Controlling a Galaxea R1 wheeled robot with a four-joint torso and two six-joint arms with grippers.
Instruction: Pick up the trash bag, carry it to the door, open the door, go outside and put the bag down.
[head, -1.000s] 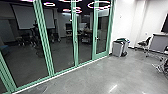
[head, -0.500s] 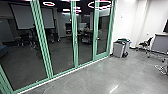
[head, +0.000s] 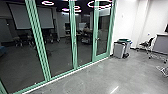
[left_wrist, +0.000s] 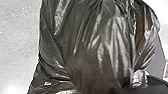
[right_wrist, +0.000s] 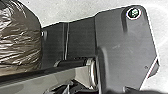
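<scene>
Drive smoothly beside the glass wall (head: 60, 47) — sudden turns could swing the trash bag (left_wrist: 87, 50) — each gripper's state I can't tell.

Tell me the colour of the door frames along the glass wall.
The door frames are green, a pale minty shade; it shows best in the head view.

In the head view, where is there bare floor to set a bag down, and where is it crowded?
Bare floor spreads before the green-framed glass wall, this side of the grey bins. Crowded: farther back, at the bins and where a chair stands by the desk.
</scene>
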